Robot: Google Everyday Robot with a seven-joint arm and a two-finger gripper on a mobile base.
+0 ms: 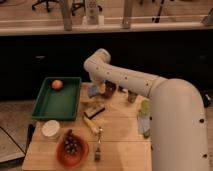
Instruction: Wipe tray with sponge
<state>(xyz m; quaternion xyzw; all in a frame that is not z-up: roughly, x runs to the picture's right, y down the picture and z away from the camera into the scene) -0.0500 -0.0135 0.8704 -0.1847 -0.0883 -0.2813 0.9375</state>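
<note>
The dark green tray point(56, 102) lies at the table's left, with an orange fruit point(57, 84) in its far corner. My white arm reaches in from the right, bends above the table and comes down just right of the tray's far right corner. There my gripper point(96, 93) is shut on the small blue-grey sponge point(92, 91), held well above the tabletop beside the tray's rim. The fingers themselves are mostly hidden by the wrist.
A tan-and-black block point(95, 111) and a yellow item point(91, 125) lie below the gripper. An orange bowl point(72, 150) of dark fruit, a white bowl point(51, 129) and a fork point(98, 145) sit near the front edge. A dark cup point(110, 89), can point(131, 96) and blue-grey cloth point(144, 122) are to the right.
</note>
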